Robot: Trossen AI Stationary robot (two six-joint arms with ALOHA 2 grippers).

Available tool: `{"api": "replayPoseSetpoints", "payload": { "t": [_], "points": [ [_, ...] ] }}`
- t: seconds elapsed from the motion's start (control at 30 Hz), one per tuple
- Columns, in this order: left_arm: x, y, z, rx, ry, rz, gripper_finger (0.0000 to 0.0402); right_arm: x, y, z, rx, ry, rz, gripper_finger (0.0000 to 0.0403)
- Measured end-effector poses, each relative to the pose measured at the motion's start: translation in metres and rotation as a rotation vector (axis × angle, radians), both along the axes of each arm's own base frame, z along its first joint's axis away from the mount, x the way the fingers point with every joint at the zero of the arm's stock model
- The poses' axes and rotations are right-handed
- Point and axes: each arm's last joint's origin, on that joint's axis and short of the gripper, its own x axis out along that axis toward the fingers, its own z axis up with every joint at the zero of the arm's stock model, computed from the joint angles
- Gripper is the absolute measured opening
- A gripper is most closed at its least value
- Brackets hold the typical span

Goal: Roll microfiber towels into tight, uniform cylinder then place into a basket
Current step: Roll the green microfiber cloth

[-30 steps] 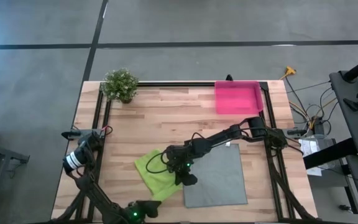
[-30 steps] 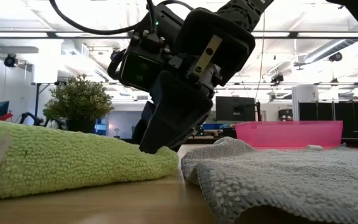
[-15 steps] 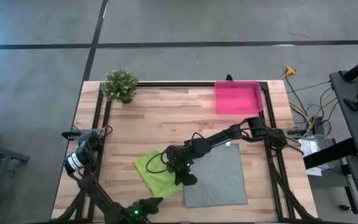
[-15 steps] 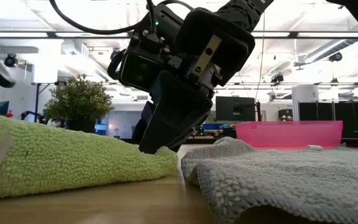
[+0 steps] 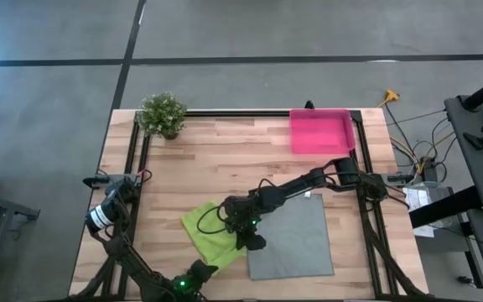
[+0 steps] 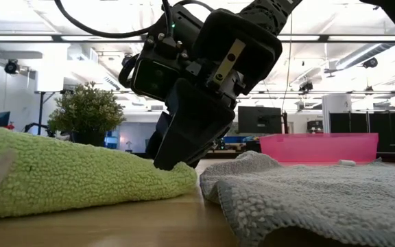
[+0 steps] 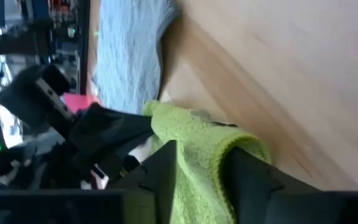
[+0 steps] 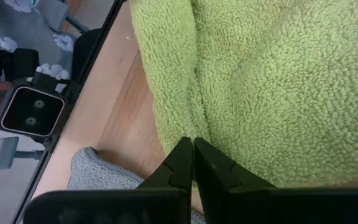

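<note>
The lime green towel (image 5: pixel 208 233) lies partly bunched on the wooden table, left of the flat grey towel (image 5: pixel 296 239). My right gripper (image 5: pixel 250 241) reaches in from the right, shut, with its tips on the green towel's edge nearest the grey one. At the table's near edge, my left gripper (image 5: pixel 204 268) has its two fingers on either side of the green towel's near end (image 7: pixel 197 143). The pink basket (image 5: pixel 319 132) stands at the far right, untouched. My left gripper pinches the green towel's near end (image 7: pixel 199 177) between its two fingers (image 7: pixel 160 180), coming from the table's near side and slanting down. Whether one layer or several I cannot tell; the cloth bulges over one finger and the rest lies on the table. My right gripper presses its shut fingertips (image 8: pixel 185 155) down on the green towel's edge (image 8: pixel 194 132) beside the grey towel. It comes slanting down from the table's right. The towel lies on the table under it (image 6: pixel 81 178).
A small potted plant (image 5: pixel 163 113) stands at the far left corner. Black rails run along the table's left and right sides (image 5: pixel 367 226). Bare wood lies between the towels and the far edge.
My left gripper has rolled about its own axis at the table's near edge and its fingers have come together around the green towel's near end. My right gripper and both towels have kept still.
</note>
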Motion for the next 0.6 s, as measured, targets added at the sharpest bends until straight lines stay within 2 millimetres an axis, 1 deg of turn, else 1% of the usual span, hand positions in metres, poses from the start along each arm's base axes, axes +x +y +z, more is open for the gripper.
{"api": "replayPoseSetpoints", "payload": {
  "t": [0.13,0.27,0.43,0.53,0.6],
  "points": [
    [0.005,0.004,-0.001,-0.086,-0.049,0.081,0.0059,0.0,0.0,0.0,0.001,0.002,-0.002,0.0008],
    [0.007,0.006,-0.002,-0.289,-0.128,0.223,0.0011,0.0,0.0,0.0,0.003,0.004,-0.006,0.0008],
    [0.006,0.006,-0.006,-0.601,-0.253,0.442,0.0003,0.002,0.0,0.001,0.016,0.012,-0.031,0.0008],
    [0.004,0.005,-0.008,-0.826,-0.353,0.594,0.0001,0.003,0.0,0.002,0.029,0.023,-0.054,0.0008],
    [0.0,0.006,-0.013,-0.967,-0.412,0.681,0.0001,0.003,0.0,0.002,0.034,0.029,-0.063,0.0008]
  ]
}}
